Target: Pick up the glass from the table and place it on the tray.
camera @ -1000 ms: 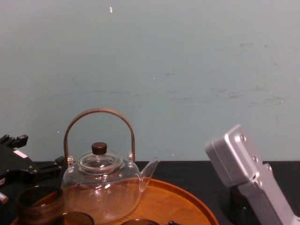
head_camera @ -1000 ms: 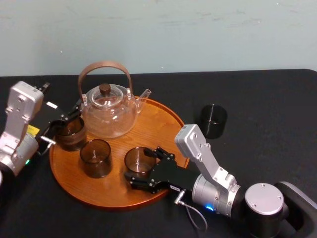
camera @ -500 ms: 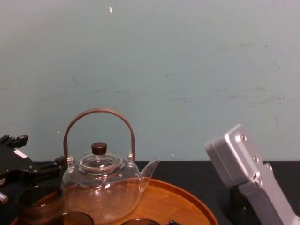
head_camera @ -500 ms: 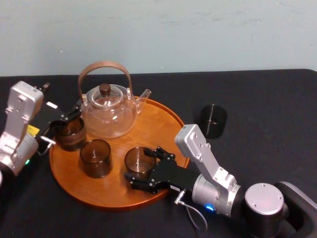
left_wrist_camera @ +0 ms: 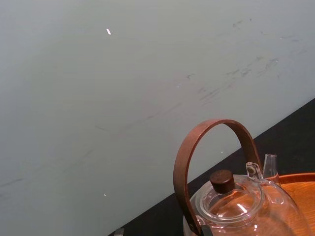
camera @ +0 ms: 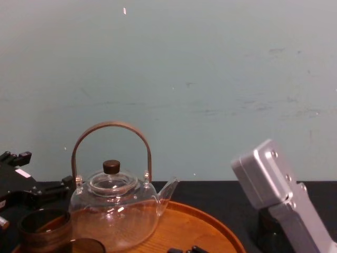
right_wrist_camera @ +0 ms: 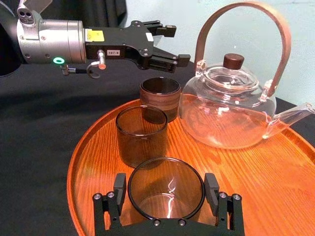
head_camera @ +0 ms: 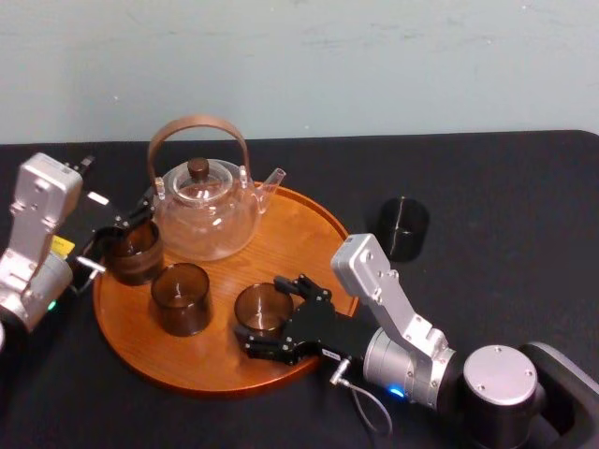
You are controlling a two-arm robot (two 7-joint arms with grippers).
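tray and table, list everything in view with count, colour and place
tray: 1, orange-brown wood, round, on the table left of centre
teapot: 1, clear glass with brown arched handle and lid knob, at the rear of the tray
glasses: 3, smoky brown, all upright on the tray: left glass, middle glass, front glass
cylindrical container: 1, black, on the table to the right of the tray
table: 1, black surface
wall: pale blue-green, behind the table
left gripper: 1, black on a silver arm, open, by the left glass at the tray's left edge
right gripper: 1, black on a silver arm, at the tray's front edge, around the front glass
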